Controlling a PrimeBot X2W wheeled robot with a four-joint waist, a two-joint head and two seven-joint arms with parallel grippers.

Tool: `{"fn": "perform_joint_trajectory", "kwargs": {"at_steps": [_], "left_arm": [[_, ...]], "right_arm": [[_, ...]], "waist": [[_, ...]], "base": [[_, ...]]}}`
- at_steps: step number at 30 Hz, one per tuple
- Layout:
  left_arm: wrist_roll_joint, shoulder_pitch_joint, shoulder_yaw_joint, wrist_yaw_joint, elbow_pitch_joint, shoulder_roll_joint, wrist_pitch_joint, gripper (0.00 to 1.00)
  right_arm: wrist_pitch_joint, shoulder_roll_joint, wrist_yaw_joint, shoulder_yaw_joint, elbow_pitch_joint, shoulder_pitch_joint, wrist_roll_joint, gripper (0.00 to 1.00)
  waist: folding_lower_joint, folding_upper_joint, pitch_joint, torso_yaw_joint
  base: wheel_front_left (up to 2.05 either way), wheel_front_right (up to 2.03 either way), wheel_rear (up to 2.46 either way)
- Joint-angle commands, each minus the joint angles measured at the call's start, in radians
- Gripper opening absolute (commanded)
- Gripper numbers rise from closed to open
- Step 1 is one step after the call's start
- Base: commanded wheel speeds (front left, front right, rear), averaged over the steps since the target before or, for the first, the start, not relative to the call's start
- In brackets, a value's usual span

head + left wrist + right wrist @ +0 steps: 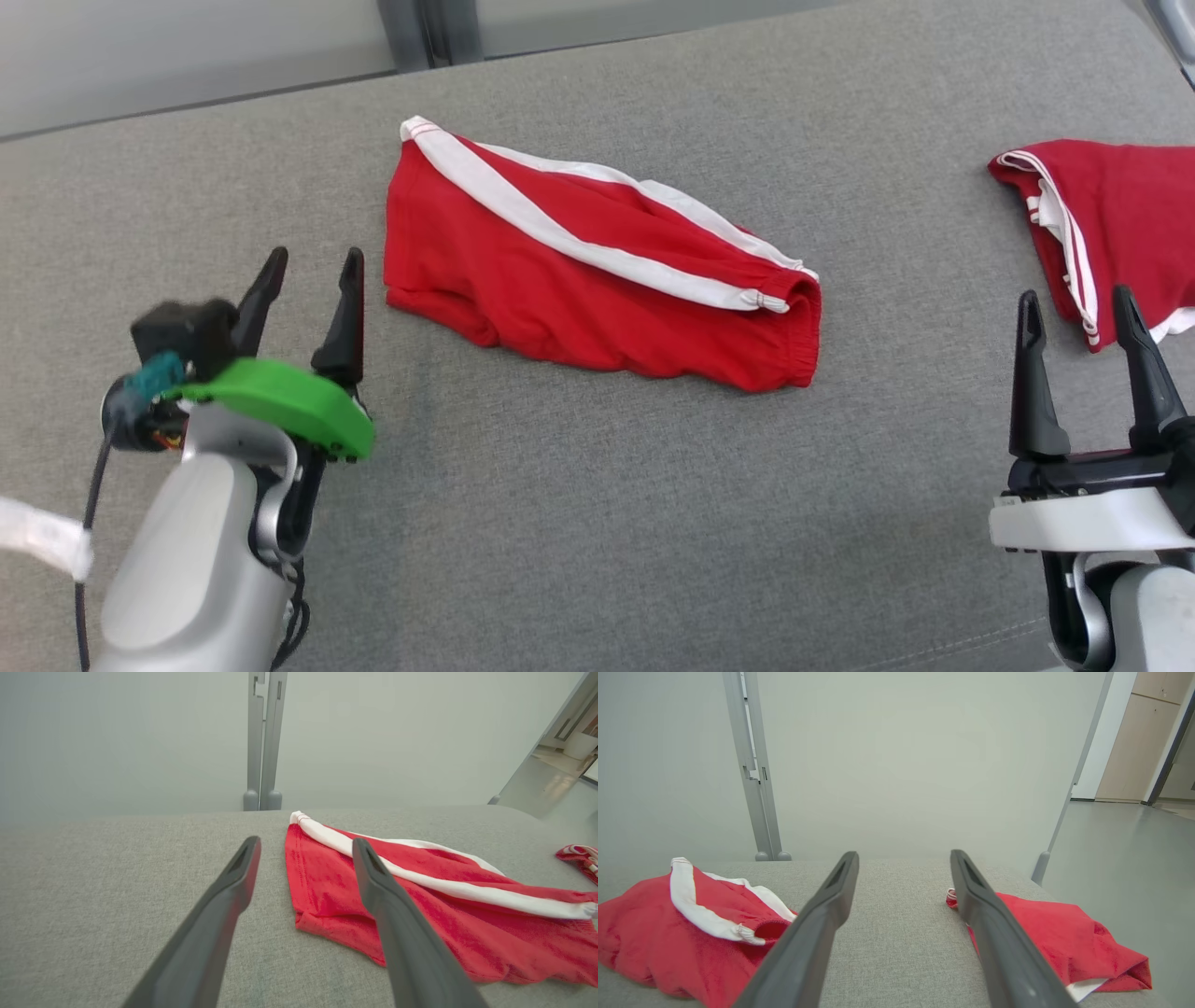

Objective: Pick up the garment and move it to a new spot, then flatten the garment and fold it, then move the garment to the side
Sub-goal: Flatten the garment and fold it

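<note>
A wide grey fabric-covered surface (597, 523) seen from above. At its centre lies the task's garment, a red garment (579, 280) with two white stripes running along its length. It lies folded and fairly flat, angled so that one end sits far and to the left and the other, a gathered elastic end, sits nearer and to the right. Nothing touches it.

The left gripper (315, 257) hovers just left of the red garment's near-left corner. Its two dark fingers are spread apart with nothing between them. A bright green plastic collar (280, 401) wraps the wrist behind the fingers. In the left wrist view the left gripper (306, 842) points past that corner. One finger is over bare grey fabric (93, 882) and the other crosses in front of the red garment (490, 924).

The right gripper (1075, 297) is well to the right of the red garment. Its jaws also stand wide apart and hold nothing. Just beyond its fingertips, further right of the red garment, lies a second red garment (1130, 215) with thin white trim, crumpled. In the right wrist view the right gripper (903, 855) aims at the bare strip of grey surface (901, 933) between the two: the red garment (658, 933) to the left, the second red garment (1045, 933) to the right, partly behind one finger.

Behind the red garment, past the far edge, stands a pale wall with a grey metal post (261, 742).
</note>
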Motion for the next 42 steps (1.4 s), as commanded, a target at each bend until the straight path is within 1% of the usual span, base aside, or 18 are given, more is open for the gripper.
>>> {"fn": "perform_joint_trajectory", "kwargs": {"at_steps": [1,3,5,9,13,15,16,17,18,20,23,26,30,35,38,39,42], "left_arm": [[-0.013,-0.039,-0.006,-0.014,0.033,-0.002,0.042,1.0],[-0.056,-0.118,-0.003,-0.019,0.102,-0.013,0.131,1.0],[-0.072,-0.169,-0.011,-0.025,0.17,-0.008,0.217,1.0],[-0.092,-0.229,-0.017,-0.009,0.294,0.008,0.339,1.0],[-0.09,-0.248,-0.023,0.004,0.379,0.021,0.39,1.0],[-0.098,-0.241,-0.026,-0.006,0.407,0.018,0.402,1.0],[-0.107,-0.233,-0.034,-0.019,0.417,0.011,0.415,0.94],[-0.109,-0.226,-0.041,-0.027,0.419,0.007,0.42,0.49],[-0.115,-0.215,-0.046,-0.036,0.42,0.002,0.423,0.0],[-0.117,-0.193,-0.062,-0.051,0.414,0.003,0.434,0.0],[-0.126,-0.17,-0.064,-0.059,0.392,0.014,0.408,0.0],[-0.144,-0.138,-0.052,-0.063,0.353,0.012,0.365,0.0],[-0.164,-0.057,-0.031,-0.058,0.266,0.018,0.295,0.0],[-0.175,0.131,-0.014,-0.015,0.08,0.015,0.246,0.0],[-0.182,0.252,-0.024,0.017,-0.055,0.002,0.249,0.0],[-0.178,0.295,-0.027,0.034,-0.104,-0.001,0.245,0.0],[-0.198,0.386,-0.035,0.064,-0.205,-0.027,0.245,0.0]], "right_arm": [[-0.004,0.0,0.0,0.007,-0.001,-0.018,0.01,1.0],[-0.004,-0.001,0.0,0.021,0.005,-0.032,0.027,1.0],[-0.004,0.0,0.0,0.03,0.011,-0.038,0.041,1.0],[-0.004,0.0,0.0,0.039,0.025,-0.046,0.067,1.0],[-0.004,0.0,0.0,0.045,0.034,-0.04,0.084,1.0],[-0.004,0.0,0.0,0.045,0.036,-0.031,0.09,1.0],[-0.004,0.0,0.0,0.042,0.039,-0.023,0.093,1.0],[-0.004,0.0,0.0,0.038,0.039,-0.017,0.094,1.0],[-0.004,0.0,0.0,0.032,0.041,-0.01,0.097,1.0],[-0.004,0.0,0.0,0.025,0.043,-0.001,0.096,1.0],[-0.004,0.0,0.0,0.014,0.048,0.01,0.1,1.0],[-0.004,-0.001,0.0,0.009,0.052,0.019,0.096,1.0],[-0.004,-0.001,0.0,0.003,0.049,0.032,0.097,1.0],[-0.004,0.0,0.0,-0.007,0.051,0.065,0.081,1.0],[-0.004,-0.001,0.0,-0.021,0.05,0.081,0.074,1.0],[-0.004,-0.001,0.0,-0.024,0.052,0.086,0.073,1.0],[-0.004,-0.001,0.0,-0.027,0.048,0.089,0.061,1.0]], "waist": [[0.0,0.0,0.08,-0.066],[0.0,0.0,0.098,-0.087],[0.0,0.0,0.105,-0.106],[0.0,0.0,0.104,-0.147],[0.0,0.0,0.091,-0.174],[0.0,0.0,0.083,-0.182],[0.0,0.0,0.077,-0.183],[0.0,0.0,0.072,-0.183],[0.0,0.0,0.066,-0.181],[0.0,0.0,0.054,-0.174],[0.0,0.0,0.038,-0.155],[0.0,0.0,0.02,-0.129],[0.0,0.0,-0.003,-0.096],[0.0,0.0,-0.028,-0.039],[0.0,0.0,-0.03,0.002],[0.0,0.0,-0.03,0.016],[0.0,0.0,-0.026,0.051]], "base": [[0.0,0.0,0.0],[0.0,0.0,0.0],[0.0,0.0,0.0],[0.0,0.0,0.0],[0.0,0.0,0.0],[0.0,0.0,0.0],[0.0,0.0,0.0],[0.0,0.0,0.0],[0.0,0.0,0.0],[0.0,0.0,0.0],[0.0,0.0,0.0],[0.0,0.0,0.0],[0.0,0.0,0.0],[0.0,0.0,0.0],[0.0,0.0,0.0],[0.0,0.0,0.0],[0.0,0.0,0.0]]}}
